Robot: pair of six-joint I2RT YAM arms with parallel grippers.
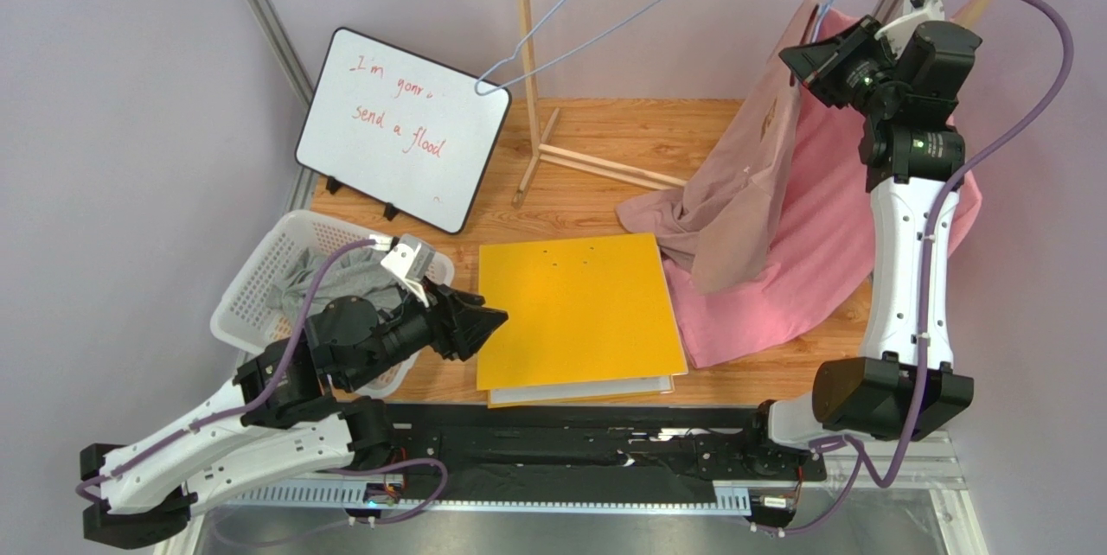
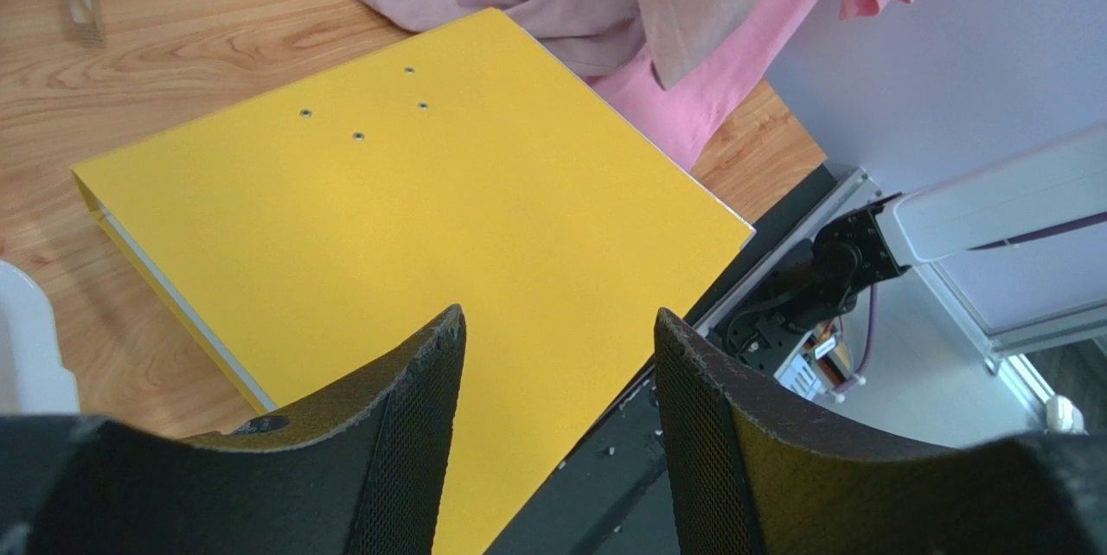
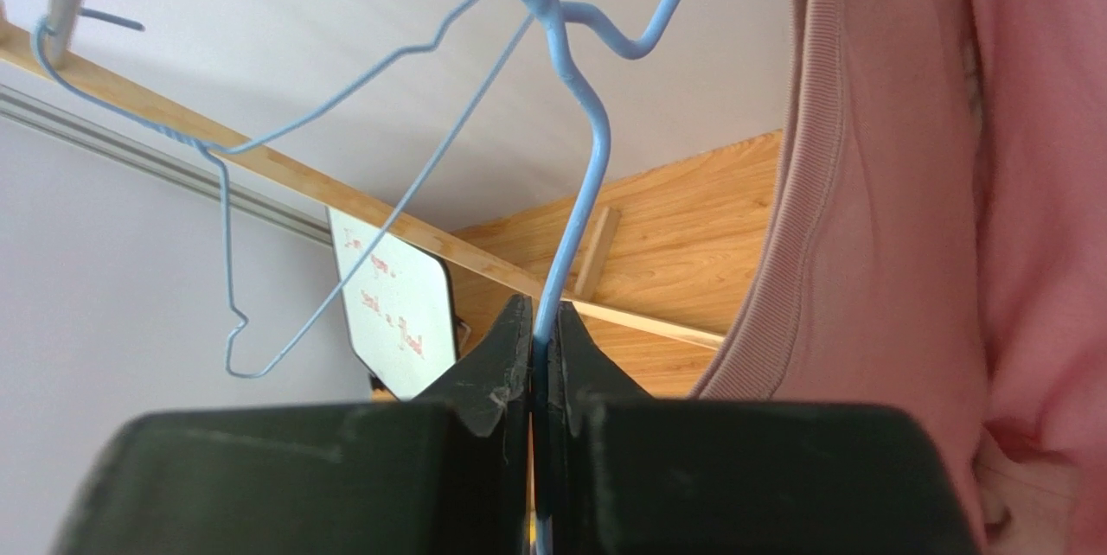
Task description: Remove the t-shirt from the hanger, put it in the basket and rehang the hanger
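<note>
- Right wrist view: my right tool [image 3: 543, 322] is clenched on the thin blue wire hanger [image 3: 587, 179], and the wire runs up from between the closed fingers.
- The dusty-mauve cotton t-shirt [image 3: 812, 218] hangs just beside that wire, with its ribbed collar close to the tool. In the top view its lower part pools on the wooden tabletop [image 1: 624, 134].
- A bright pink cloth [image 1: 819, 257] drapes behind it. I cannot tell which garment the hanger carries.
- My left tool [image 2: 559, 322] is released, jaws apart, hovering over the flat yellow ring binder [image 2: 429, 192].
</note>
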